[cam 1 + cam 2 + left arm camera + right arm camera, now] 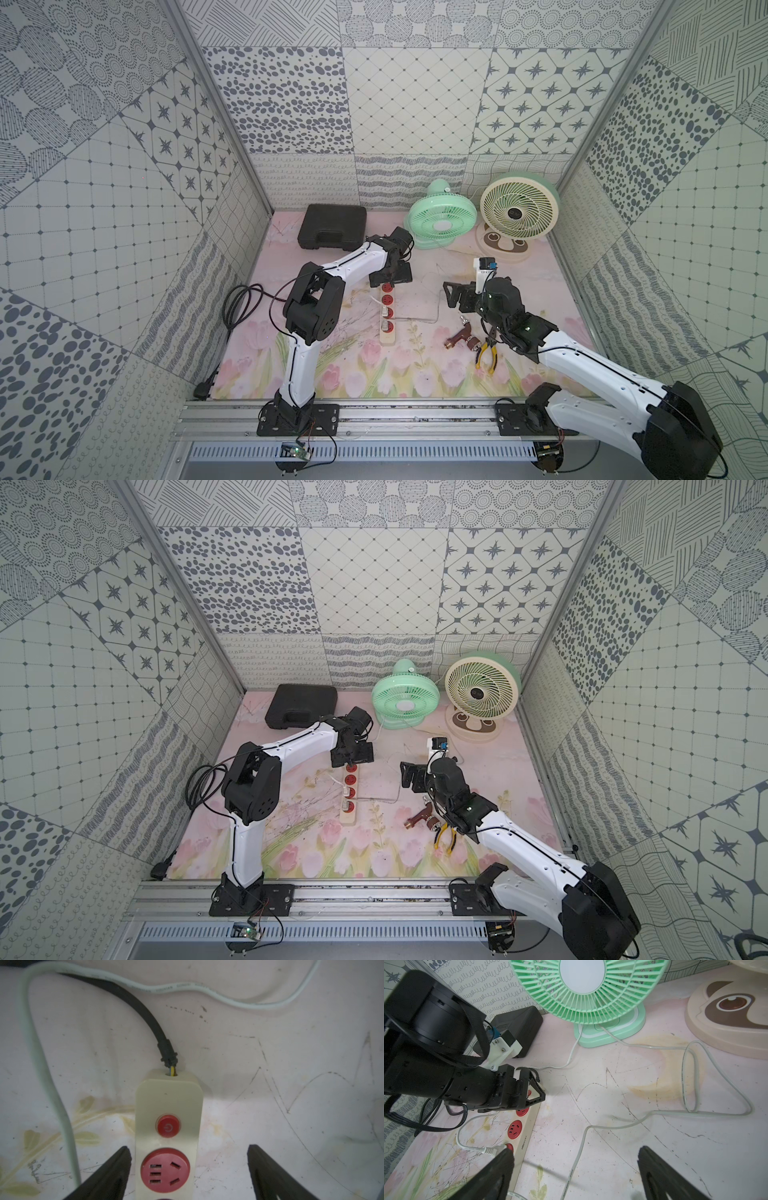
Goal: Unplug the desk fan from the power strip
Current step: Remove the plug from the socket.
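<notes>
Nearest to us, the metal rail (415, 415) carries both arm bases at the edge of the flowered tabletop (415, 376). Just past it on the right lie yellow-handled pliers (485, 354) with a brass tap (459, 336) beside them.

In the middle we see the power strip (388, 338). It lies flat and runs lengthwise away from us, with four red sockets in a row. The nearest socket holds a plug (388, 326) and the next holds a white plug (492, 1150). The two farther sockets show their open slots. White cords (685, 1076) trail across the tabletop toward the fans, and we cannot tell which cord belongs to which fan. A coil of black cable (239, 307) lies by the left wall.

The right end effector (449, 296) hangs to the right of the strip and apart from it, spread wide and holding nothing. The left end effector (188, 1152) is low over the strip's far end and released. Its fingers (116, 1167) stand on either side of the farthest socket, one just beside the strip's edge and the other well clear. Beyond them are the red button (168, 1128) and the black cord (141, 1007) leaving the strip's end.

At the back stand a black case (332, 226), the green desk fan (442, 220) and the cream desk fan (519, 212).
</notes>
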Available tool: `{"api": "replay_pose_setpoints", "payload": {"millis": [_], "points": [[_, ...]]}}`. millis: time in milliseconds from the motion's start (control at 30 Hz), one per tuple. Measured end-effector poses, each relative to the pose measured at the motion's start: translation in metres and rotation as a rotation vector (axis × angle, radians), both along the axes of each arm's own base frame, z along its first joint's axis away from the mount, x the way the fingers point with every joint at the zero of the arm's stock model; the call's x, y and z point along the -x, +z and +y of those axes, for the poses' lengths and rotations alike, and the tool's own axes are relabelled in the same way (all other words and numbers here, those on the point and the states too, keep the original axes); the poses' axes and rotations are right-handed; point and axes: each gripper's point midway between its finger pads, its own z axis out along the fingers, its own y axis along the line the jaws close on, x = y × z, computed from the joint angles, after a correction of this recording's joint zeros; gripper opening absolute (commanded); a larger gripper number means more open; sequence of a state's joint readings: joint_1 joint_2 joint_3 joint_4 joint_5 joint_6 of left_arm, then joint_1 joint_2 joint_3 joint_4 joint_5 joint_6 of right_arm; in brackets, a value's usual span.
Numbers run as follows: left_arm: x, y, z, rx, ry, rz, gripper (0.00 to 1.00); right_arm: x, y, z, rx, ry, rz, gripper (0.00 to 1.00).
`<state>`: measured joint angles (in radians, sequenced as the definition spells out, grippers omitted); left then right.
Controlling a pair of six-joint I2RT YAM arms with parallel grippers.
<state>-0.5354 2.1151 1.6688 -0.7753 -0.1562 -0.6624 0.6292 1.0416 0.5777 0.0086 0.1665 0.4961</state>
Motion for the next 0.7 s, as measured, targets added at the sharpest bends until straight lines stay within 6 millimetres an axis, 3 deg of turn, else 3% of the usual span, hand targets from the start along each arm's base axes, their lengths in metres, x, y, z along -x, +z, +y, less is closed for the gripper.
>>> {"api": "replay_pose_setpoints", "payload": {"millis": [167,467,600,700], "points": [[0.003,-0.018,0.005,-0.037,0.011,0.047,0.72,0.000,0.000,0.000,-0.001,0.001,0.000,0.97],[0.006,-0.029,0.016,-0.070,0.040,0.078,0.26,0.002,-0.001,0.003,-0.003,0.014,0.006,0.97],[0.006,-0.029,0.016,-0.070,0.049,0.079,0.01,0.005,-0.002,0.007,-0.004,0.032,0.013,0.97],[0.006,-0.030,0.017,-0.068,0.059,0.082,0.00,0.009,-0.005,0.010,0.002,0.050,0.024,0.97]]}}
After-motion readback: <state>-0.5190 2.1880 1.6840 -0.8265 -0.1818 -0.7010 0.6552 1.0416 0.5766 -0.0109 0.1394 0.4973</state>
